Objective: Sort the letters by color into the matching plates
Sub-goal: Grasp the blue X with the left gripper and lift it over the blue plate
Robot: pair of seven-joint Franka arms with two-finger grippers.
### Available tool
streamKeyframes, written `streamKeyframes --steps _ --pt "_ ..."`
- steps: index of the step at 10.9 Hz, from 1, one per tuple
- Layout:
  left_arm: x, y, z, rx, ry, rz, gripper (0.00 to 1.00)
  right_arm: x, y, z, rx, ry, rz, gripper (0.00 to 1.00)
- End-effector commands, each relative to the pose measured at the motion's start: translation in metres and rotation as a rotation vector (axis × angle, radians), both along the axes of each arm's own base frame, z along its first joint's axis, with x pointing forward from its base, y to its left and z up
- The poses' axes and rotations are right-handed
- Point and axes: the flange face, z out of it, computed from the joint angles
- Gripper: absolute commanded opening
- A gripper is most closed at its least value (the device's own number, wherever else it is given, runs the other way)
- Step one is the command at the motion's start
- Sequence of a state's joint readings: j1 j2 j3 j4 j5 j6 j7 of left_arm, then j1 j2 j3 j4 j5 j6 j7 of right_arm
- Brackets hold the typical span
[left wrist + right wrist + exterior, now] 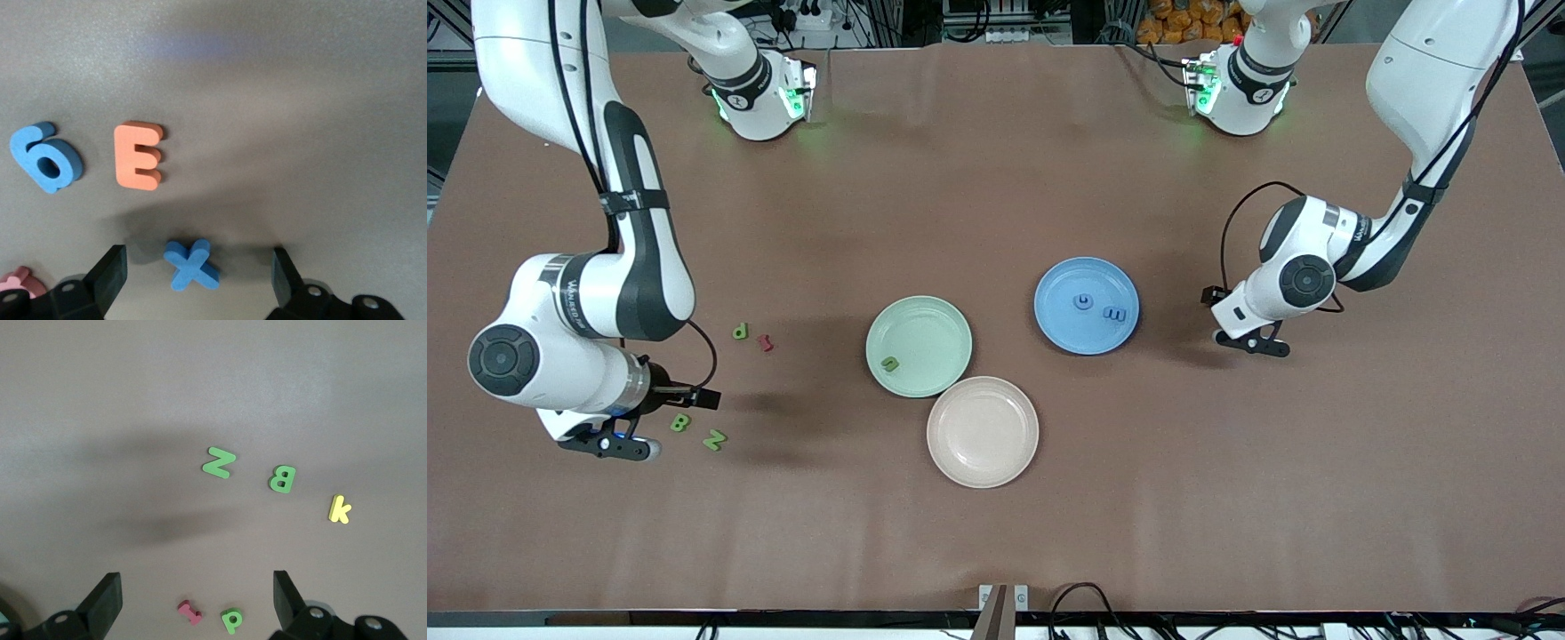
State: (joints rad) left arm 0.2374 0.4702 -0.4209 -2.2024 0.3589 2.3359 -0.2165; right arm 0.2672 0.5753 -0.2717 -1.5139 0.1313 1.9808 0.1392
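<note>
Operator: Letter X, the blue X (192, 265), is the one in hand. It lies flat on the table (1138, 498), toward the left arm's end, with a blue 6 (45, 157) and an orange E (138, 155) near it and a pink letter (17, 281) at the edge of the left wrist view.

Trainee: And the left gripper (1254, 342)?

Operator: Low over that X, fingers spread wide, one on each side, nothing held. I judge the step to be the pick. The X sits a little nearer one finger than the other, so centre first, then descend straight until the pads are level with the foam, and close gently. It is soft and light.

Trainee: Anything to avoid?

Operator: The pink letter is close to one finger; a sideways sweep could drag it along. The E and the 6 lie well apart from the fingers.

Trainee: Where does it go?

Operator: Into the blue plate (1087, 267), just beside the gripper toward the table's middle. Two blue letters (1115, 314) lie in it. Lift clear of the rim before crossing, and release low so the piece does not bounce out.

Trainee: The right gripper (197, 583)?

Operator: Open and empty too, over the right arm's end of the table beside a green B (680, 422) and a green Z (713, 439); a green d (740, 332) and a red letter (765, 342) lie farther from the camera. The green plate (919, 307) holds one green letter (889, 363); the beige plate (983, 467) is nearer the camera.
</note>
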Motion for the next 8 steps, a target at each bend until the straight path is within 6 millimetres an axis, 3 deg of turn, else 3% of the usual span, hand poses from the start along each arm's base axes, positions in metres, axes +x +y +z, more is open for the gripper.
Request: streamKeyframes --steps 1,8 --pt "0.0005 0.0047 -0.0014 0.009 -0.017 -0.018 0.0 0.0004 -0.0032 0.0063 -0.002 -0.004 0.014 1.0" --pt "0.0013 0.0053 0.003 0.016 -0.025 -0.009 0.0 0.0024 -0.0065 -0.0035 -0.003 -0.014 -0.008 1.0"
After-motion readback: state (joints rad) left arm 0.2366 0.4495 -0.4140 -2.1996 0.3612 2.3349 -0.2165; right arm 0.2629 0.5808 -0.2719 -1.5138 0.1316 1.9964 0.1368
